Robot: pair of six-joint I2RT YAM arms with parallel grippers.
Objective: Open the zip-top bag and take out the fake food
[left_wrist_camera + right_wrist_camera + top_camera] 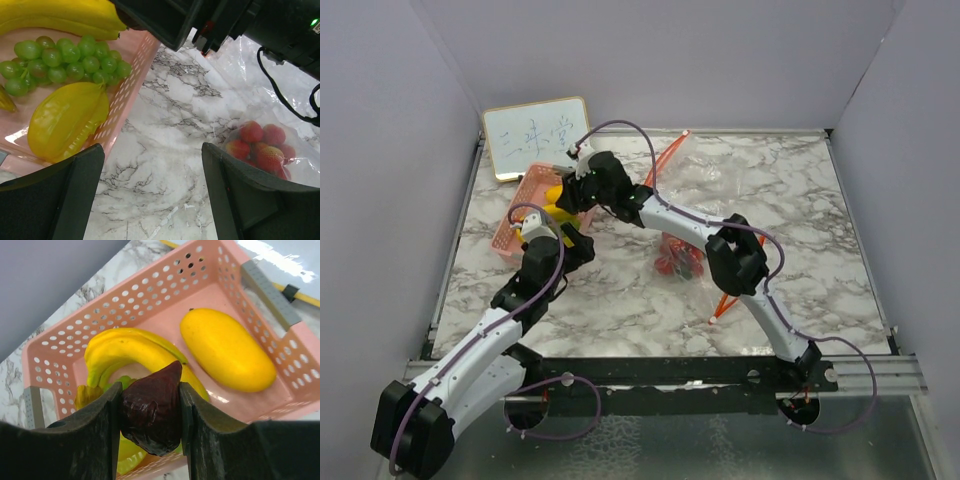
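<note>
A smooth, dark purple piece [150, 415] with a pointed tip and a slightly wrinkled skin is held between the two black fingers of the right pincer [150, 387], which is closed on its sides above the pink basket [65, 340]. The basket is made of thin plastic with rows of round holes in its walls. It is placed at the far left of the counter [770, 200], whose surface is patterned like white and grey marble. Inside the basket a curved yellow banana [130, 352] and a glossy yellow-orange oval piece [227, 350] are seen lying near each other. From the left wrist camera a bunch of round green grapes [65, 60] and a ridged yellow star fruit [67, 120] are also seen in the basket, touching each other. The left pincer [152, 147] is opened wide, with nothing between its fingers, and it is held over the bare counter just beside the basket wall. The zip-top bag [235, 70], made of clear crinkled film with orange strips along its edges, is spread on the middle of the counter. A cluster of red dimpled berries [262, 147] is seen inside it. Whether its mouth is open cannot be told. A whiteboard [535, 137] with handwriting is stood at the back, behind the basket.
</note>
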